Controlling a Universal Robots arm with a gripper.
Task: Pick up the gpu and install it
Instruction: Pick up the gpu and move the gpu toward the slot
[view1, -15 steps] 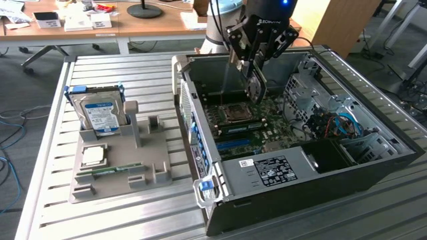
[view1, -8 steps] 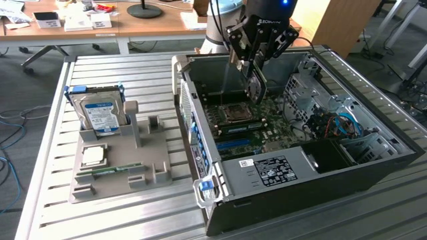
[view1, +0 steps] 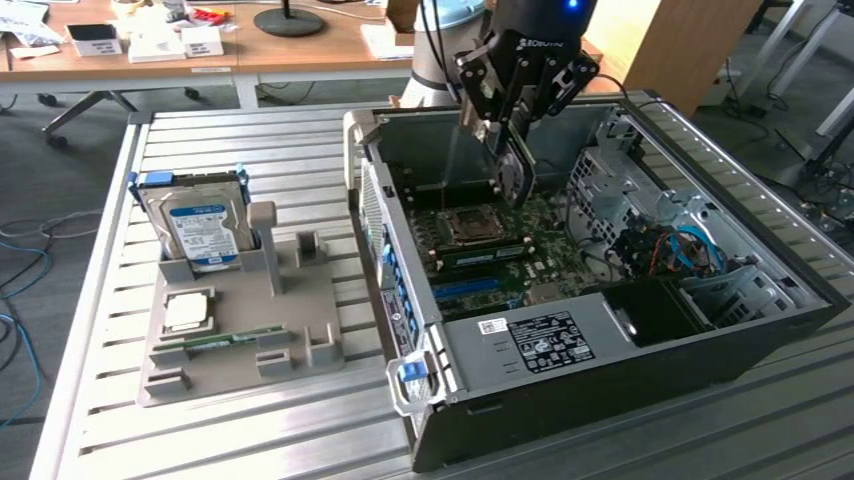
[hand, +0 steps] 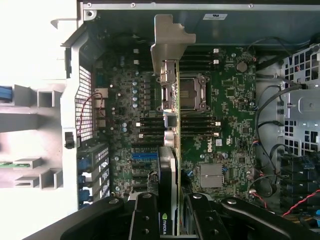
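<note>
Jaws closed on the gpu, holding it on edge in the upper middle of the exterior view, over the motherboard inside the open computer case. Its silver bracket points away from the jaws. Hard drive stands in a grey holder on the tabletop, lower left
</note>
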